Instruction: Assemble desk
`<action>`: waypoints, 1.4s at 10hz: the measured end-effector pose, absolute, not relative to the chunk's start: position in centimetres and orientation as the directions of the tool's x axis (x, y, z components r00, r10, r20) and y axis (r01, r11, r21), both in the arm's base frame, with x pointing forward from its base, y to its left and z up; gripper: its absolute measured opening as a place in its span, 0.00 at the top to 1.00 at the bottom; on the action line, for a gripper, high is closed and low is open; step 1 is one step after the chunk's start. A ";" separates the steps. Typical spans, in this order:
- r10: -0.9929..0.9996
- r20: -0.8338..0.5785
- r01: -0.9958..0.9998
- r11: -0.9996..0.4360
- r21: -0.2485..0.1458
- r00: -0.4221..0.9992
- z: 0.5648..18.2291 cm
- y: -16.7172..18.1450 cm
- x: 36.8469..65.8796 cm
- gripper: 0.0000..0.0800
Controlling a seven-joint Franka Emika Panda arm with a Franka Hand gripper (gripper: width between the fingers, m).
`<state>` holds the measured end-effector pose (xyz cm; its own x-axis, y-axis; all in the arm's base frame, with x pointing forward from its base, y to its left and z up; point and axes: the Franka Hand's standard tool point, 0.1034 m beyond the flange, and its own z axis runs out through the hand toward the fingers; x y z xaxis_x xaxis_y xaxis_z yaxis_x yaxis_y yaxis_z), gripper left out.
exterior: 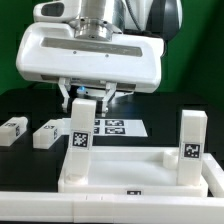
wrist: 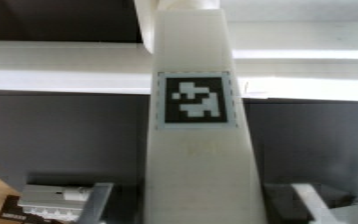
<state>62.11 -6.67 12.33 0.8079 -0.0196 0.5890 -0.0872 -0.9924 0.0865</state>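
Observation:
The white rimmed tabletop (exterior: 130,192) lies at the front of the table. Two white tagged legs stand upright in its corner sockets, one at the exterior view's left (exterior: 78,140) and one at its right (exterior: 191,145). My gripper (exterior: 88,98) is closed on the left leg, with a finger on either side of its top. In the wrist view the gripper (wrist: 202,200) straddles this leg (wrist: 197,120), and the fingers' dark pads press on it from both sides. The tabletop shows beyond the leg there (wrist: 60,70). Two more legs (exterior: 14,128) (exterior: 47,133) lie loose on the black table.
The marker board (exterior: 122,127) lies flat behind the tabletop, under the gripper. The wide white wrist housing (exterior: 90,50) hangs over the middle of the scene. The loose legs lie at the exterior view's left, beside the tabletop's left end.

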 end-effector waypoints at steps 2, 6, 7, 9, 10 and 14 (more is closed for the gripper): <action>-0.019 0.589 -0.087 -0.992 0.087 0.808 12.3 -6.7 62.1 0.63; -0.021 0.588 -0.089 -0.992 0.086 0.808 12.4 -6.8 62.1 0.24; -0.023 0.587 -0.089 -0.993 0.084 0.809 12.7 -6.8 62.2 0.20; -0.033 0.573 -0.091 -0.993 0.072 0.819 14.1 -7.0 62.4 0.19; -0.036 0.571 -0.090 -0.994 0.067 0.820 14.8 -6.9 62.6 0.19; -0.040 0.538 -0.083 -0.995 0.056 0.842 14.6 -6.6 62.5 0.19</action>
